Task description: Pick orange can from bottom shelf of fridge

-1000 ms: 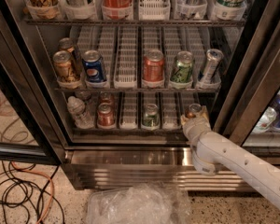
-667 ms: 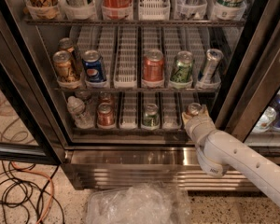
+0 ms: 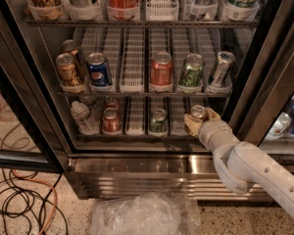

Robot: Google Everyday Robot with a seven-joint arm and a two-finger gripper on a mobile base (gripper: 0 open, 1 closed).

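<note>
The fridge (image 3: 34, 97) stands open, with black frames and wire racks. At the right end of its bottom shelf (image 3: 137, 137), above the white lane trays, the orange can (image 3: 198, 112) is held up in my gripper; only its silver top and a little copper side show. My gripper (image 3: 200, 120) reaches in from the lower right on the white arm and is shut around this can, covering its lower part. A redder can (image 3: 110, 121) and a green can (image 3: 158, 121) stand further left on the same shelf.
A clear water bottle (image 3: 81, 117) stands at the shelf's left end. The rack above holds a golden-brown can (image 3: 68, 70), a blue can (image 3: 98, 70), a red can (image 3: 161, 69) and others. A crumpled plastic bag (image 3: 142, 213) and cables (image 3: 19, 199) lie on the floor.
My gripper has moved up and deeper into the bottom shelf, with the orange can held in it. The other cans have not moved.
</note>
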